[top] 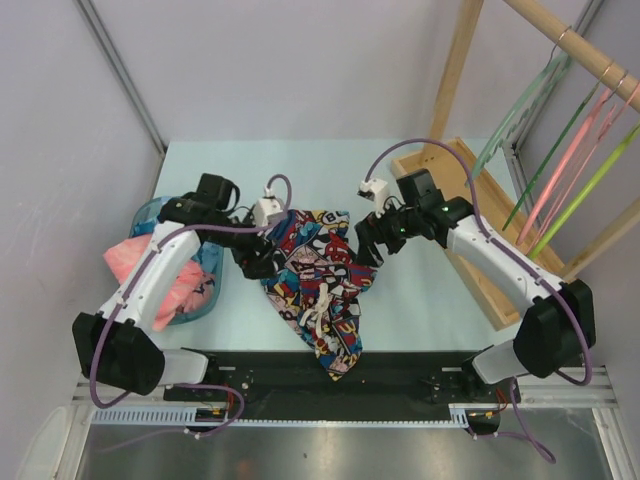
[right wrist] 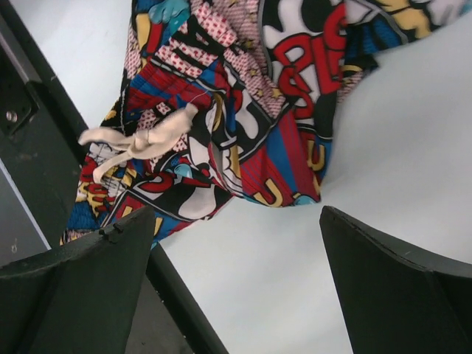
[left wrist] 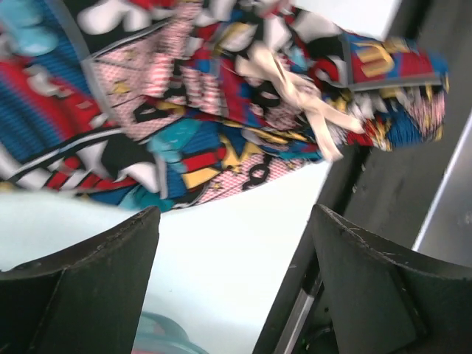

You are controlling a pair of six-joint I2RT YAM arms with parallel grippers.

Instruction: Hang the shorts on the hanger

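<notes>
the shorts [top: 320,275] lie crumpled mid way across the table [top: 425,305], left gripper [top: 262,262] at their nine o'clock, right gripper [top: 368,240] at two, both spread and empty; i'd say the grasp is in hand, needing a firm pinch on the fabric before the hanger [top: 590,186], far out at two o'clock

The left arm [top: 150,275] rises from its near-left base and bends inward toward the centre. The left gripper [top: 258,262] points down, jaws spread wide with nothing between them. The right arm [top: 500,262] mirrors it from the near right, and the right gripper [top: 368,245] likewise gapes, holding nothing.
</notes>
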